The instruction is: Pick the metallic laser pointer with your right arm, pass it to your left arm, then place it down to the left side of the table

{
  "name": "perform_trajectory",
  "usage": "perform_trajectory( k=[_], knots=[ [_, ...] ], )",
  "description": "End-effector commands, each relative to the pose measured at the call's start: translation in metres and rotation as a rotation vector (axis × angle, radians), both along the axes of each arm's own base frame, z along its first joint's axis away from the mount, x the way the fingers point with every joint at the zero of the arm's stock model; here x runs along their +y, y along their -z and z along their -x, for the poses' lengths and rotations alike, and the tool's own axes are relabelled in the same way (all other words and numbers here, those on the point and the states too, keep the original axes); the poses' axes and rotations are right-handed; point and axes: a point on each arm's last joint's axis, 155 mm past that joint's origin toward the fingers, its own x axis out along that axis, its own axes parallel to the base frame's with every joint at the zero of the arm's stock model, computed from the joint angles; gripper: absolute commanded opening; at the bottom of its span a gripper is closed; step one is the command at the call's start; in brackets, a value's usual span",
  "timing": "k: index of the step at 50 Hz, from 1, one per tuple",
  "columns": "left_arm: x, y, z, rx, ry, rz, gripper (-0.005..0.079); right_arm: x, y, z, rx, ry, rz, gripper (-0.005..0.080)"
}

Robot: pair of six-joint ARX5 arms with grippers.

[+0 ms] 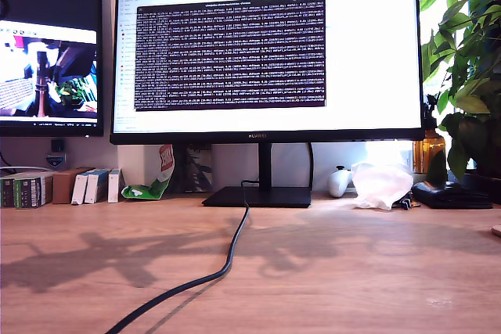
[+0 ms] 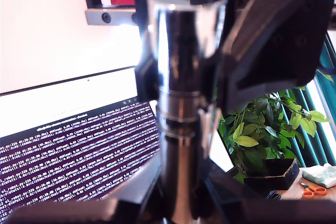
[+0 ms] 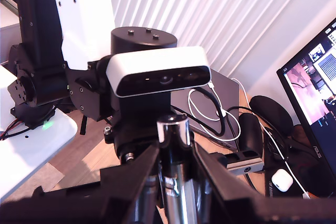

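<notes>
Metallic laser pointer (image 3: 174, 174) clamped between both grippers (image 3: 173, 192) (image 2: 181, 129), long axis along the fingers, flat round end at the top in each wrist view.

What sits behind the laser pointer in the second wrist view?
Directly behind the laser pointer is the other arm's white-fronted camera on its black mount. The pointer and end effector fingers hide that arm's own fingertips.

Black cable (image 1: 211, 275) snakes across table (image 1: 352, 271) centre; exterior view's right side bare toward the front, left apparently also.
</notes>
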Motion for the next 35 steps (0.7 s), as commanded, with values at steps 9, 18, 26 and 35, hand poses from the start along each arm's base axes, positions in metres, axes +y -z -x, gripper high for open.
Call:
perform_trajectory(
  k=[9,18,26,35],
  knots=[
    [0.002,-0.002,-0.004,-0.002,-0.016,0.003,-0.0024,0.002,0.0,0.006,0.018,-0.013,0.002,0.024],
    [0.004,-0.006,-0.006,-0.024,-0.035,-0.006,-0.0024,0.002,0.0,0.006,0.08,0.011,0.017,0.0313],
    [0.013,0.002,-0.017,-0.006,-0.083,-0.031,-0.0024,-0.003,-0.002,0.0,0.089,0.03,0.019,0.033],
    [0.032,0.011,-0.032,0.037,-0.148,-0.044,-0.0024,-0.019,-0.005,-0.021,0.105,0.092,0.024,0.0329]
  ],
)
